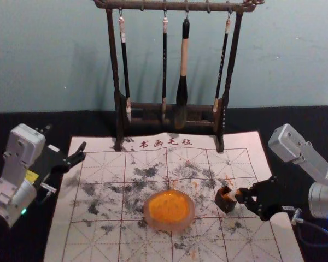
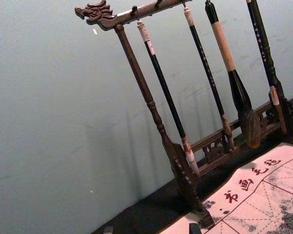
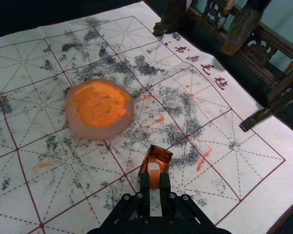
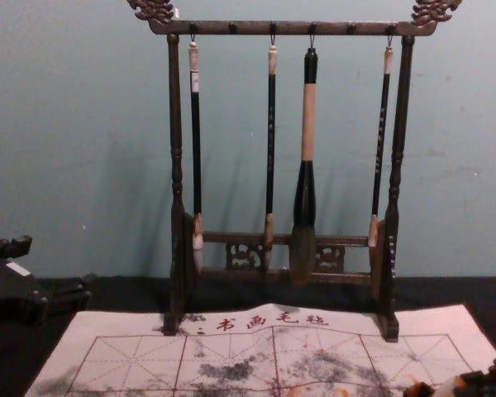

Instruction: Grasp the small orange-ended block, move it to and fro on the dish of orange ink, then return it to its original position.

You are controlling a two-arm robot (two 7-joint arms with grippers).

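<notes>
Near the dish (image 1: 169, 225), right gripper (image 1: 241, 195) pointing inward, pinching block (image 3: 154, 178), open left gripper (image 1: 66, 137) far left

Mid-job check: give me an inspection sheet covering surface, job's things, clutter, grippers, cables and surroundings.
Surface: white gridded calligraphy mat, black and orange smudges, on black table.
Job's things: small orange-and-white block at glossy brown holder; round translucent dish holding orange ink.
Clutter: dark wooden rack at mat's back, four long-handled brushes hanging.
Left gripper: open, near mat's back left corner.
Right gripper: closed on block, right of dish.
Cables: thin cable loops by right arm.
Surroundings: pale blue-green wall; people, nothing seen.
</notes>
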